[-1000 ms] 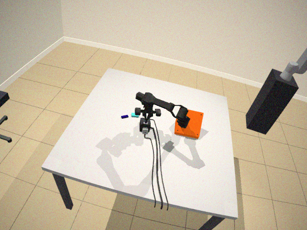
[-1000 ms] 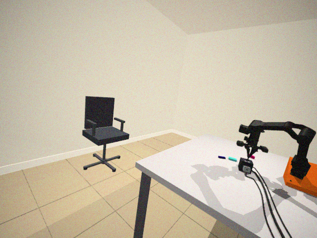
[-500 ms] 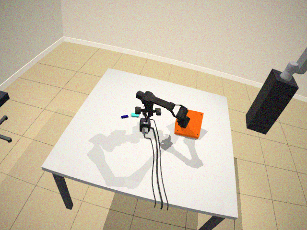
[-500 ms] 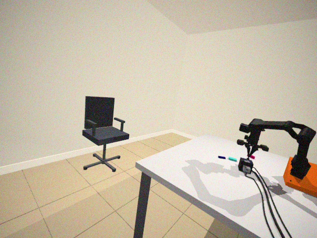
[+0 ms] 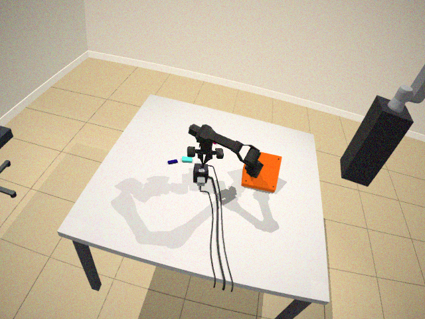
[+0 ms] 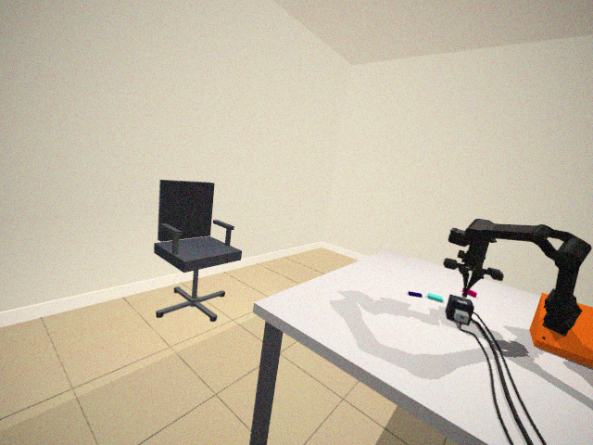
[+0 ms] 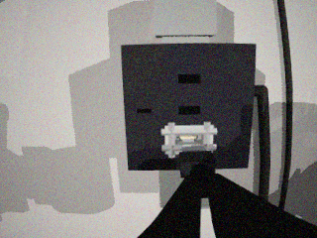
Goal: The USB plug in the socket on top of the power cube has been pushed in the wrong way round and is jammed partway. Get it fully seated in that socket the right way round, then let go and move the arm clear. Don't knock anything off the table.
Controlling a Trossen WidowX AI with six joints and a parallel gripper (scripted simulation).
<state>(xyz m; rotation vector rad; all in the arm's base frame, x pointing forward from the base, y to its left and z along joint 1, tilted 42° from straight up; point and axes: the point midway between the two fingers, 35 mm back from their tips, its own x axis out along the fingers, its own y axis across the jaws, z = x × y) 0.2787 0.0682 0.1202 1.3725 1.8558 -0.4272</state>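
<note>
The black power cube (image 5: 196, 170) (image 6: 459, 309) (image 7: 158, 93) stands on the white table (image 5: 144, 206) (image 6: 383, 335). In the wrist view its top socket (image 7: 189, 139) shows as a white frame with a pale inside. My gripper (image 5: 203, 163) (image 6: 467, 286) (image 7: 202, 184) points straight down just above the cube's top. Its fingers are shut on the dark USB plug (image 7: 196, 166), which is mostly hidden between the tips. I cannot tell whether the plug's tip is still in the socket.
Three black cables (image 5: 216, 222) (image 6: 498, 363) (image 7: 284, 59) run from the cube over the table's front edge. A grey plug (image 7: 185, 7) sits in the cube's side. Navy (image 5: 172, 161) (image 6: 414, 294), cyan (image 5: 186, 159) (image 6: 435, 296) and magenta (image 6: 470, 291) blocks lie behind it. The orange arm base (image 5: 269, 168) stands to the right.
</note>
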